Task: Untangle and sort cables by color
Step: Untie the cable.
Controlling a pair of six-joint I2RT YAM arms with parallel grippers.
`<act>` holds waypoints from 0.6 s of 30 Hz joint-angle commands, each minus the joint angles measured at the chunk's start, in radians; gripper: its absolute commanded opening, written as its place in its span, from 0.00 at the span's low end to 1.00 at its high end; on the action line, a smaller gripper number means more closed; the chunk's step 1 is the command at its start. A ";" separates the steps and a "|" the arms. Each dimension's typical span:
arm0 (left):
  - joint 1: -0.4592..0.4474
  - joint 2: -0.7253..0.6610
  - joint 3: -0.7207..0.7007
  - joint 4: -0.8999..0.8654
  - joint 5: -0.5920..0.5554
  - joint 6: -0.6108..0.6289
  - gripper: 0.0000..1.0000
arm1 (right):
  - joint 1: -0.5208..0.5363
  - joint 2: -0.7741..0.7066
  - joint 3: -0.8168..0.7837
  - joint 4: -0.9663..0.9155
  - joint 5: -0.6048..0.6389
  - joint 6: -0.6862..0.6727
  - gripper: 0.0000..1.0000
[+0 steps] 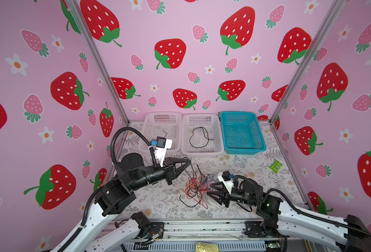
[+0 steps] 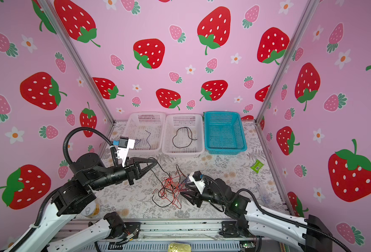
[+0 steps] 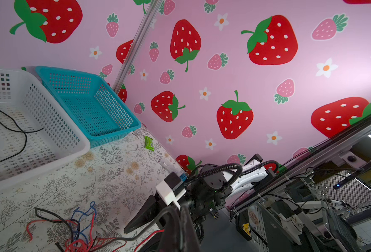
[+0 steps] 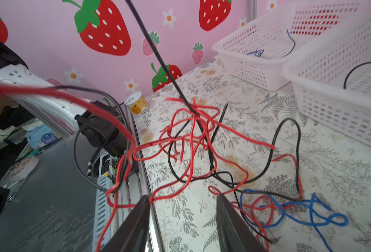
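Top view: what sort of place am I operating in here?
Most likely a purpose-built robot test booth, not a real room: printed strawberry walls on bare metal frame posts, and a flowered table with sorting baskets and a tangle of cables.

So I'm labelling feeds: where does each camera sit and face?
Top views: high in front, looking down on the cable tangle, left arm and right arm.
Left wrist: behind the left gripper, shut on a black cable, facing the right arm.
Right wrist: low behind the open right gripper, facing the cable tangle.
Shared: all show the cable tangle.
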 commanded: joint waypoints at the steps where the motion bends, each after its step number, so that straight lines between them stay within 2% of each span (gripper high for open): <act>1: 0.005 0.003 -0.005 0.091 0.001 -0.022 0.00 | 0.005 0.050 -0.005 0.125 0.040 0.059 0.50; 7: 0.005 -0.002 -0.026 0.105 0.005 -0.035 0.00 | 0.016 0.159 -0.025 0.325 -0.010 0.159 0.50; 13: 0.005 -0.007 -0.053 0.126 0.002 -0.043 0.00 | 0.044 0.283 -0.014 0.406 -0.005 0.214 0.49; 16: 0.005 -0.004 -0.051 0.124 0.002 -0.035 0.00 | 0.051 0.337 0.004 0.402 -0.004 0.212 0.46; 18: 0.005 -0.005 -0.051 0.124 0.000 -0.032 0.00 | 0.050 0.355 0.007 0.404 0.017 0.213 0.37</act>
